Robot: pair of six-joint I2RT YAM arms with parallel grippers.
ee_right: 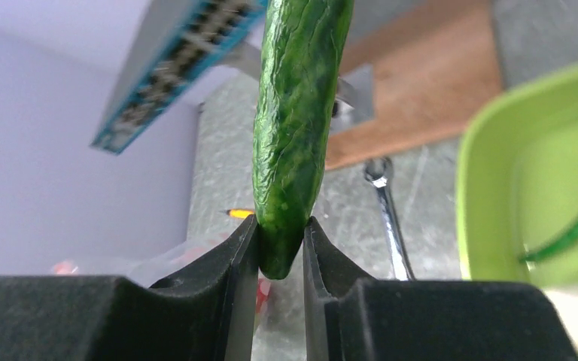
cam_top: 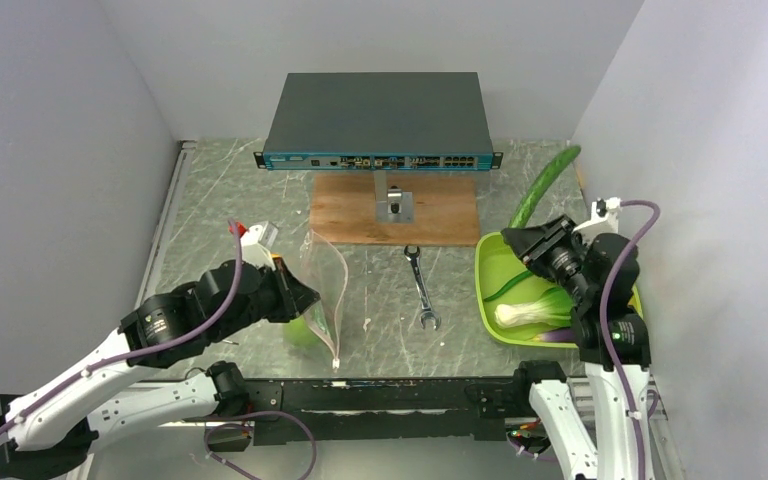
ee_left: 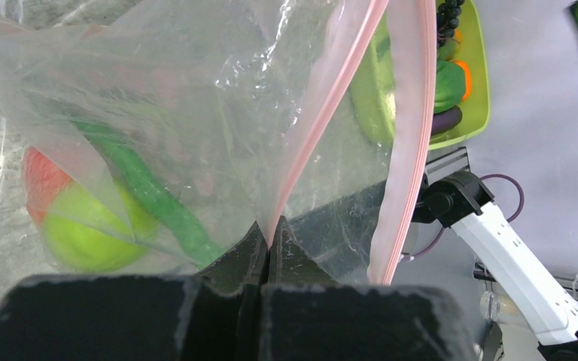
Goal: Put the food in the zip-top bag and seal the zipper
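Observation:
The clear zip-top bag [cam_top: 325, 285] stands on the table left of centre, its mouth open. My left gripper [cam_top: 308, 298] is shut on one side of the pinkish-red zipper strip [ee_left: 323, 113]; the jaws [ee_left: 269, 244] pinch it. The other side of the strip [ee_left: 406, 135] hangs free. Inside the bag are a green apple [ee_left: 90, 226], a red strawberry [ee_left: 41, 180] and a green bean [ee_left: 150, 195]. My right gripper [cam_top: 513, 237] is shut on the end of a long green cucumber [ee_right: 297, 128], held above the tray's far left corner and pointing to the far right [cam_top: 545, 185].
A lime-green tray [cam_top: 488, 290] at the right holds bok choy [cam_top: 528, 313], a green bean [cam_top: 510, 285] and a purple eggplant [cam_top: 558, 337]. A wrench [cam_top: 420, 285] lies in the middle. A wooden board [cam_top: 350, 215] and a network switch [cam_top: 378, 122] are at the back.

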